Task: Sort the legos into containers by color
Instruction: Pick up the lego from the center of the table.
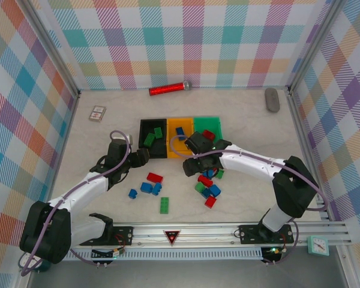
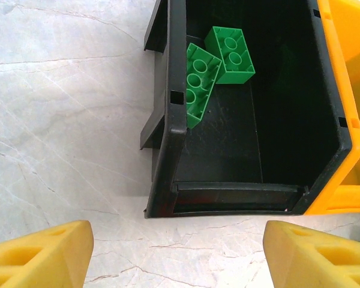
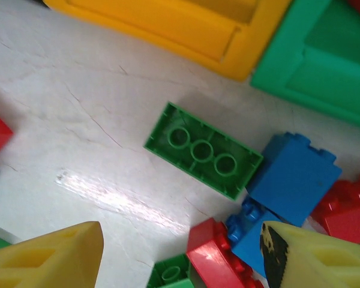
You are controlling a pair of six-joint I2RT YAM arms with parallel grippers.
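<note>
The containers stand in a row: a black bin (image 1: 145,127) holding two green legos (image 2: 204,75), an orange-yellow bin (image 1: 179,144) holding a blue one, and a green bin (image 1: 211,120) holding a red one. My left gripper (image 1: 145,157) hovers open and empty just in front of the black bin (image 2: 168,120); its yellow fingers (image 2: 39,255) frame bare table. My right gripper (image 3: 180,258) is open over loose legos: an upside-down green brick (image 3: 203,150), blue bricks (image 3: 294,177) and a red brick (image 3: 219,258) lying low between the fingers, not gripped.
More loose legos lie near the front: a red one (image 1: 155,177), blue ones (image 1: 146,187), a green one (image 1: 164,205). A red glittery cylinder (image 1: 168,89), a small card box (image 1: 97,113) and a grey object (image 1: 272,99) sit toward the back.
</note>
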